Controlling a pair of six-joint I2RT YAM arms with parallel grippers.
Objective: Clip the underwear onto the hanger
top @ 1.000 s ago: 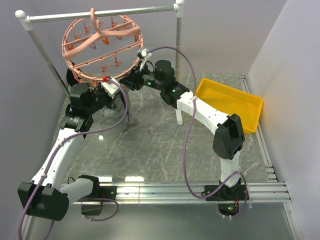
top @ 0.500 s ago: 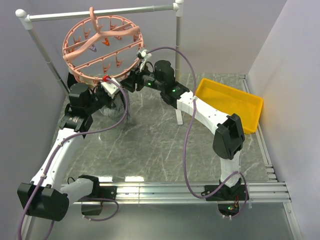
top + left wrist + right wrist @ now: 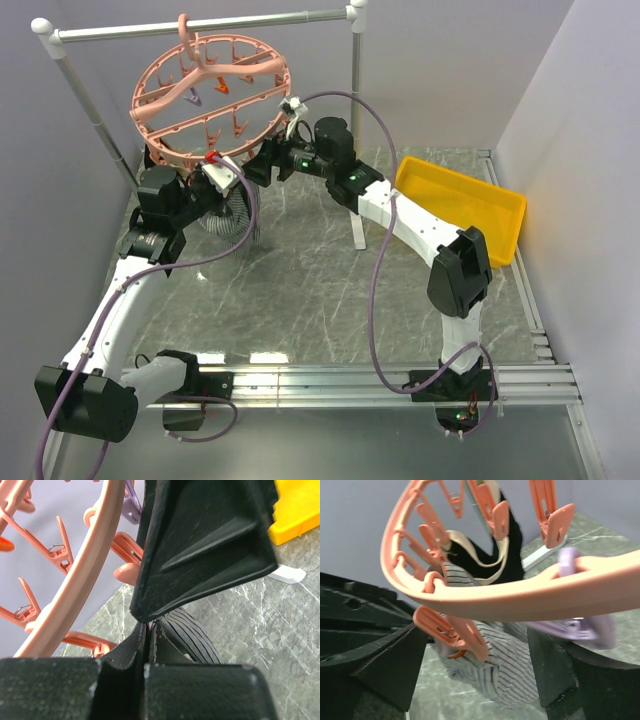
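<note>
**Striped shorts bunched beneath the pink ring**

The underwear (image 3: 492, 677) hung low in the centre of the right wrist view, just under the hanger (image 3: 485, 600). It was soft grey cloth with fine dark and light stripes, gathered into a rounded bunch. A pink clip (image 3: 465, 637) lay against its upper edge; whether it bit the cloth could not be told. The right end effector (image 3: 477, 645) stood wide, one finger either side of the bunch, holding nothing. The left end effector (image 3: 148, 630) was pressed closed, with striped cloth emerging at its tips, above the marbled bench (image 3: 300, 280).
</note>
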